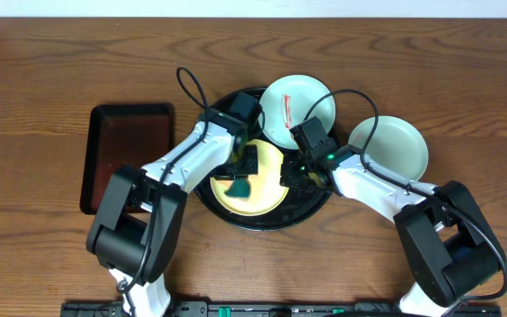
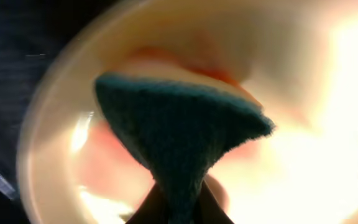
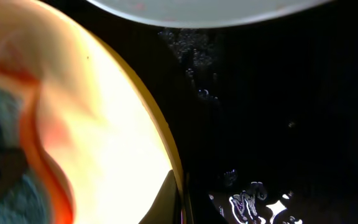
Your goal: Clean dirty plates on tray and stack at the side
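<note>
overhead shows the whole layout: the round black tray [image 1: 311, 210] sits mid-table [image 1: 42, 70] with a yellow plate [image 1: 267, 201] lying in it. a blue-green plate [image 1: 311, 106] with a red streak overlaps the tray's rim at 1 o'clock. a second blue-green plate [image 1: 390, 145] rests on the wood at 3 o'clock, off the tray. a dark rectangular tray [image 1: 126, 154] lies at 9 o'clock. the left gripper [image 1: 240, 180] reaches in from 8 o'clock. the right gripper [image 1: 290, 179] comes from 4 o'clock to the yellow plate's 3 o'clock edge.

the left wrist view adds what overhead blurs: the left gripper is closed on the narrow end of a teal cloth [image 2: 179, 124], which fans out over a red smear [image 2: 185, 62] on the yellow plate. the right wrist view shows the right gripper's jaws closed at that plate's rim, apparently pinching it, with glistening black tray beside it.
</note>
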